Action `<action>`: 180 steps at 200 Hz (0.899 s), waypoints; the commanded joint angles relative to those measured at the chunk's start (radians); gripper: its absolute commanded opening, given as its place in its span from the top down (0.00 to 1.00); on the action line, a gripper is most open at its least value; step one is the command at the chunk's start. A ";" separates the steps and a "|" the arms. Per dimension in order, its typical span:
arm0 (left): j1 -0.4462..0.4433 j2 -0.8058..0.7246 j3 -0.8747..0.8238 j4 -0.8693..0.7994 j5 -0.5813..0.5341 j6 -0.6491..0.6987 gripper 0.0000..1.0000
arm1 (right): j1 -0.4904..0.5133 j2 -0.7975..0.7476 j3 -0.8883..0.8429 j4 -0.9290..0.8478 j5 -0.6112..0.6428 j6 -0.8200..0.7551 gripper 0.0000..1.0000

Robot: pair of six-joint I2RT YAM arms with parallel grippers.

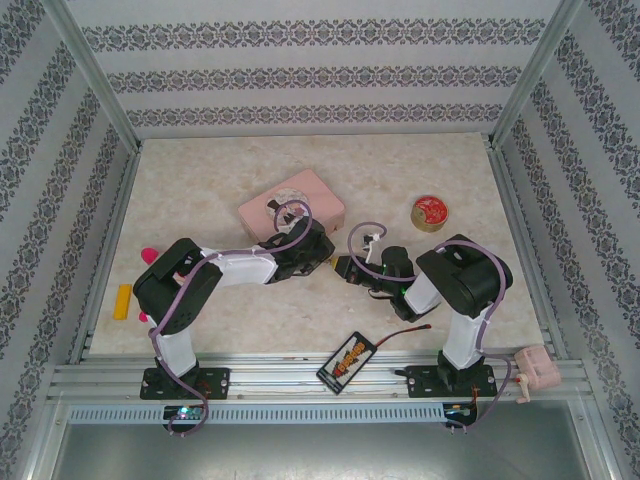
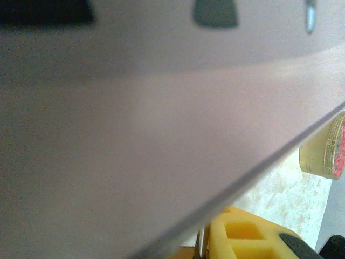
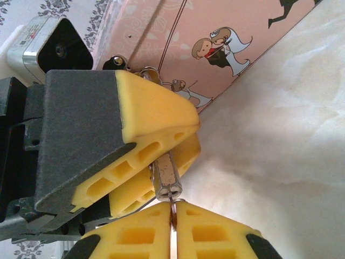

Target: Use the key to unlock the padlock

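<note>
A: Seen the padlock?

B: Yes. Pinched between the yellow pads of the left jaws, drawn narrow around the small brass body, with the silvery end turned toward the right jaws. From above, look around the middle of the counter, just near of the pink tin, right at the meeting of both sets of jaws.

A: And the key?

B: Clamped edge-on between the right jaws, closed tight on it. Just a thin grey sliver, rising from the pads and meeting the padlock's silvery end. Cannot tell how deep inside, if at all.

A: Anything behind those pads?

B: Hard to say. Small silvery loops behind the upper pad, against the pink tin's printed side, too hidden to name with confidence.

A: What else on the counter?

B: Round red-lidded tin to the right of the pink tin, well apart from it. Dark flat slab with orange print at the near edge, about midway between left and right, beside a red cable. Yellow block near the left edge, with a small pink piece just beyond it, farther back.

A: And through the left wrist camera?

B: Blurred pink tin wall pressed close across the view, the red-lidded tin beyond on the right, one yellow pad at the bottom edge.
</note>
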 commanded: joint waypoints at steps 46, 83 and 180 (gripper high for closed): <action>0.001 -0.013 -0.006 0.017 0.074 -0.046 0.89 | -0.004 0.005 0.029 0.068 0.013 0.026 0.82; 0.000 -0.023 -0.013 0.022 0.067 -0.043 0.88 | -0.006 0.005 0.028 0.068 0.014 0.034 0.85; -0.001 -0.120 -0.119 0.199 -0.020 0.073 0.47 | -0.020 -0.001 0.022 0.092 0.020 0.162 0.96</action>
